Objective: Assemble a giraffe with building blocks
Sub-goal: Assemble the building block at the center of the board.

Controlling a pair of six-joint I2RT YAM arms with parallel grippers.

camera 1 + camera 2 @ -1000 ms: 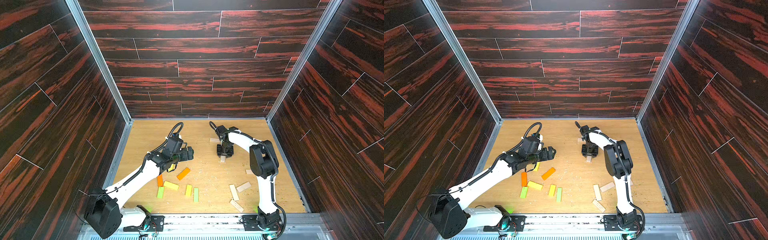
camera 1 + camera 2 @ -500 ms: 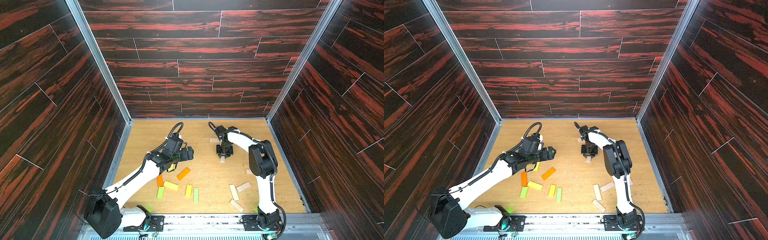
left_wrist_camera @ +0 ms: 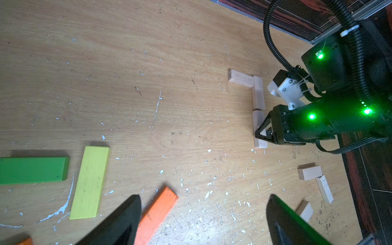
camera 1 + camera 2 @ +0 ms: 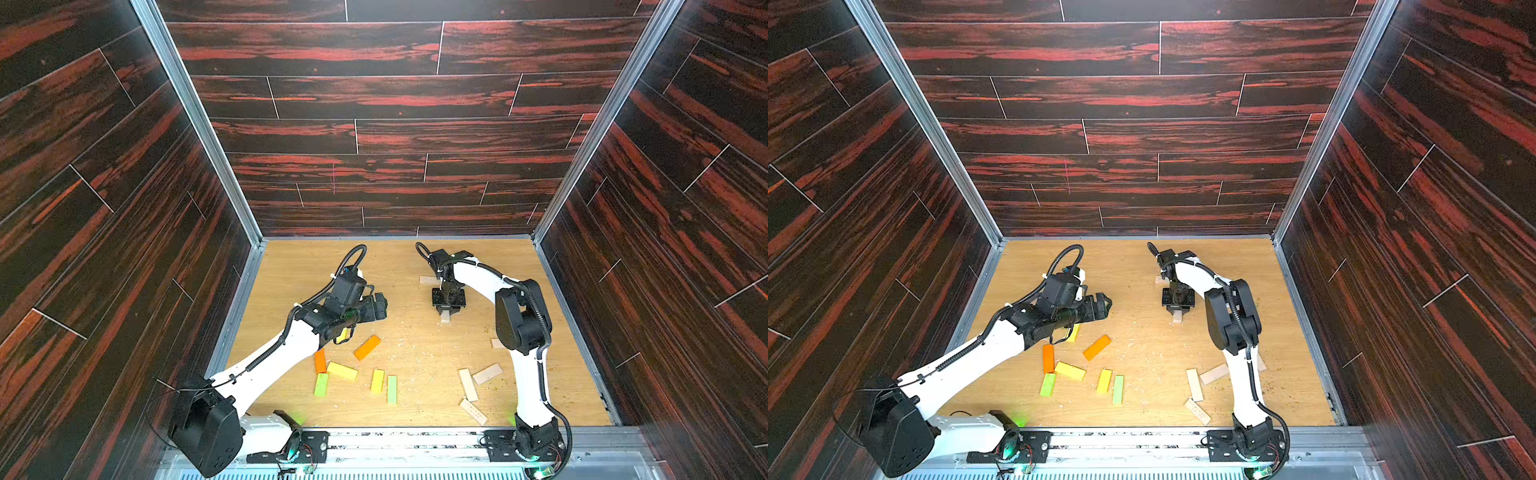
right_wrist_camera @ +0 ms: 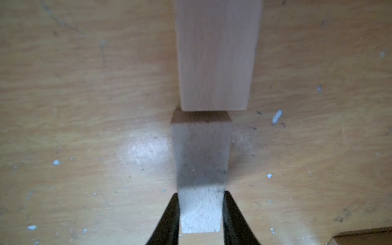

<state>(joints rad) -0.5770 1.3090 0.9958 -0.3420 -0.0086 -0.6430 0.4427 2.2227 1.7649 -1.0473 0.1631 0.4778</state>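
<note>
Pinching a pale plank (image 5: 201, 161) by its long sides, the right gripper (image 5: 200, 198) has its fingers (image 5: 169, 216) flush against the wood at the low centre of the wrist frame. The plank sits down at the table (image 5: 84, 106), end to end with a second plank (image 5: 214, 53), touching or nearly so. That is presumably so the two run as one straight line, a neck or leg of the giraffe. In the left wrist view a third plank (image 3: 241, 79) meets that line's far end squarely at upper right, making an L. The left gripper (image 3: 204, 197) hangs spread wide and empty over the coloured blocks (image 3: 90, 182) at lower left, likely awaiting its turn. Spare planks (image 4: 467, 384) lie lower right in both top views.
</note>
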